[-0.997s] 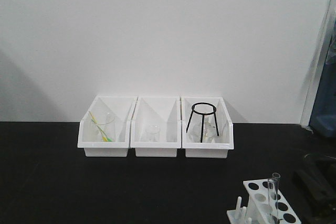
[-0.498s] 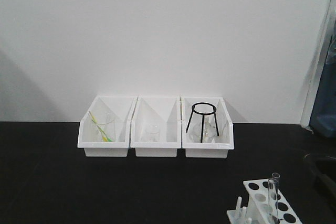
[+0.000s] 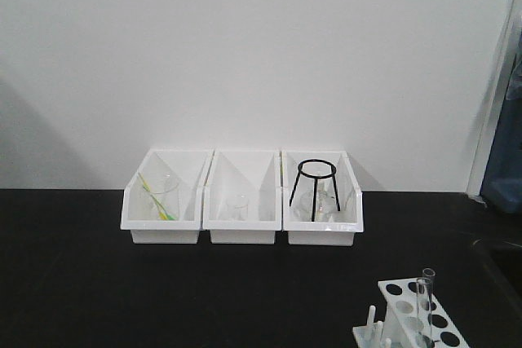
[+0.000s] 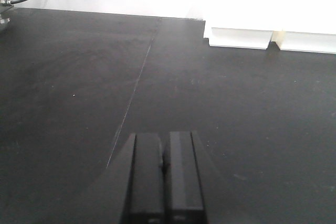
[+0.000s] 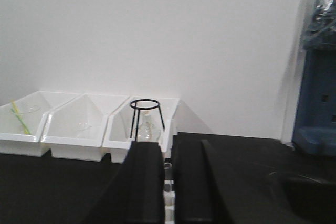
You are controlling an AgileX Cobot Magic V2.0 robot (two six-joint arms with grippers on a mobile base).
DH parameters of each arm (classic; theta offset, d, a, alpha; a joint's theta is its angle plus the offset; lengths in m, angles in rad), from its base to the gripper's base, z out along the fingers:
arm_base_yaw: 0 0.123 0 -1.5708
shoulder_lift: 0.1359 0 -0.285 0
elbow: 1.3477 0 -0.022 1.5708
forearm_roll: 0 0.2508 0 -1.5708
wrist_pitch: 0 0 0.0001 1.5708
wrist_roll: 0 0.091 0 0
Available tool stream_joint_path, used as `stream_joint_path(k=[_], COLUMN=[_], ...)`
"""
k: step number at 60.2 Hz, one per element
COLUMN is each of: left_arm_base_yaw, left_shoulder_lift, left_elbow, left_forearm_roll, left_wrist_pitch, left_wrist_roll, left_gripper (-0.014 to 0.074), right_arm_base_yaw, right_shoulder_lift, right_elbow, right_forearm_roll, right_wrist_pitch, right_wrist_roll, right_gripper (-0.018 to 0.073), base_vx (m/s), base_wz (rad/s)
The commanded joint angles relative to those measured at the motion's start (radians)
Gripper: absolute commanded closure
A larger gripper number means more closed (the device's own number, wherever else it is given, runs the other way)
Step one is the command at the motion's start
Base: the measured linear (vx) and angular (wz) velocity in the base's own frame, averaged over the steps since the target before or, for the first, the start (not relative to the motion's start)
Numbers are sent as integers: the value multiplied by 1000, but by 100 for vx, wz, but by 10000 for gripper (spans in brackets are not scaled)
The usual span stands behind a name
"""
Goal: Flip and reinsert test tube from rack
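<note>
Clear test tube (image 3: 424, 303) upright in a hole of the white rack (image 3: 412, 315), front-right on the black table (image 3: 163, 283). Right gripper (image 5: 168, 182) and left gripper (image 4: 164, 177) — both pressed closed, empty. Best opened first, then lowered straight over the tube's rim — no tilt.

The rack (image 3: 414, 318) is cut off by the lower edge of the front view, so its base and nearer holes are out of sight. The test tube (image 3: 424, 306) standing in it loses its bottom to the same edge. In the right wrist view, the right gripper (image 5: 168, 182) hides whatever lies directly below its fingers. Glassware in the bins (image 3: 242, 197) is too faint to identify.
</note>
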Motion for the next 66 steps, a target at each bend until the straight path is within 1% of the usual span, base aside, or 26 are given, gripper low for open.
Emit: stream_joint_path(k=[1, 3, 12, 16, 20, 66], left_arm_base_yaw=[-7, -7, -7, -7, -7, -7], left_shoulder_lift=[-13, -13, -13, -13, -13, -13], left_elbow=[1, 1, 1, 1, 1, 1], left_forearm_roll=[-4, -4, -4, -4, -4, -4], left_wrist_pitch=[-87, -87, -87, -87, -87, -87], left_wrist_roll=[0, 0, 0, 0, 0, 0], left_gripper=[603, 603, 603, 603, 603, 603], right_arm_base_yaw=[-41, -49, -56, -56, -56, -56], right_shoulder_lift=[-109, -154, -288, -294, -293, -293], right_elbow=[50, 76, 170, 212, 208, 208], right_forearm_roll=[-21, -28, -99, -113, -111, -110], right_wrist_pitch=[-57, -43, 12, -12, 46, 50], right_wrist_roll=[-13, -13, -13, -13, -13, -13], right_gripper=[547, 575, 574, 572, 572, 571], base_vx=[0, 0, 0, 0, 0, 0], base_wz=[0, 0, 0, 0, 0, 0])
